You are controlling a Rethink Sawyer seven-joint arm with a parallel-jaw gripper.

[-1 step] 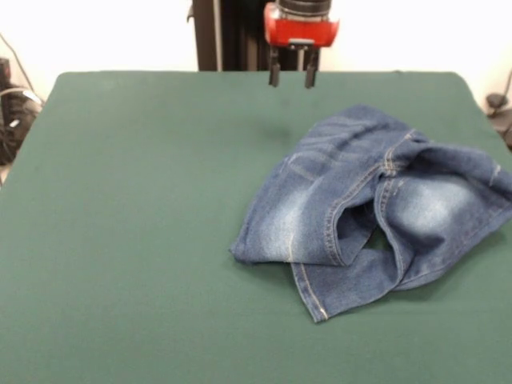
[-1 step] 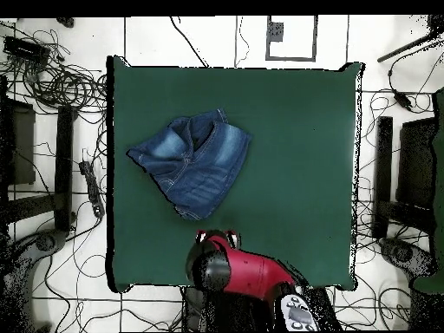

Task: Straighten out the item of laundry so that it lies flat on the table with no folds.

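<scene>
The item of laundry [image 1: 376, 204], a small pair of blue denim jeans with faded whitish thigh patches, lies crumpled on the right half of the green table [image 1: 136, 208]. One leg is folded over the other and a hem pokes out toward the near edge. From above the item of laundry [image 2: 192, 161] sits on the left part of the table [image 2: 295, 156]. My gripper [image 1: 292, 78] hangs open and empty at the far edge, above the cloth and well short of the denim. In the overhead view the gripper [image 2: 218, 236] is just below the jeans' lower corner.
Cables and dark stands [image 2: 52, 147] crowd the floor left of the table in the overhead view, and more stands [image 2: 399, 173] line the right. Dark gear [image 1: 12, 112] sits past the table's left edge in the front view.
</scene>
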